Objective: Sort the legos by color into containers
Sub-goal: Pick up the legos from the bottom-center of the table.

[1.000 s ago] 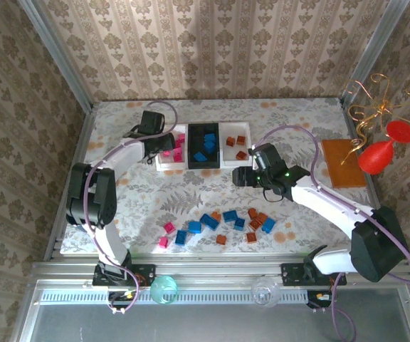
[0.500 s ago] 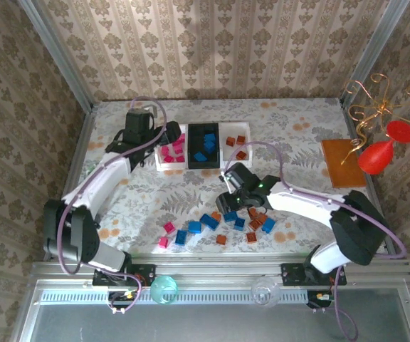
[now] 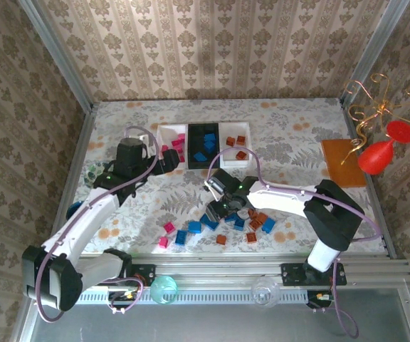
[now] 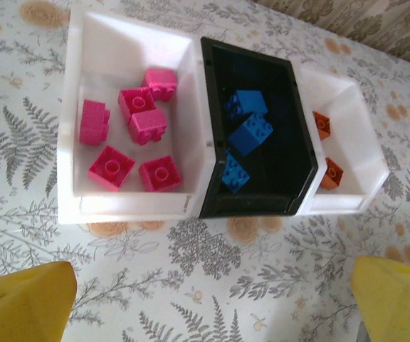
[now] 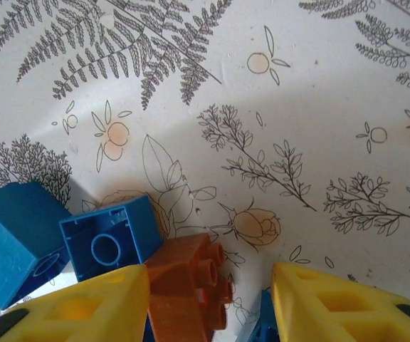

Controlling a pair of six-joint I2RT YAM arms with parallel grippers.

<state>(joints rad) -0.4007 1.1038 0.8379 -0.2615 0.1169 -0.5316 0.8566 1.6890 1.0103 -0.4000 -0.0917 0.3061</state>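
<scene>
Left hand [image 4: 212, 269] is hovering wide open and empty near the containers [image 4: 74, 160]. Right hand [image 5: 211, 276] is straddling, half open, an orange-brown lego [image 5: 187, 286] on the counter [image 5: 312, 107].

left hand [image 3: 168, 161] retreated, right hand [image 3: 228, 208] over legos [image 3: 209, 221]

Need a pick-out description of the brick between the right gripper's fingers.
Start at the loose brick pile on the near half of the table; the right gripper hangs over its far edge. Between its yellow fingers lies the orange-brown brick, tipped on its side with studs facing sideways, unlike the blue bricks left of it.
</scene>
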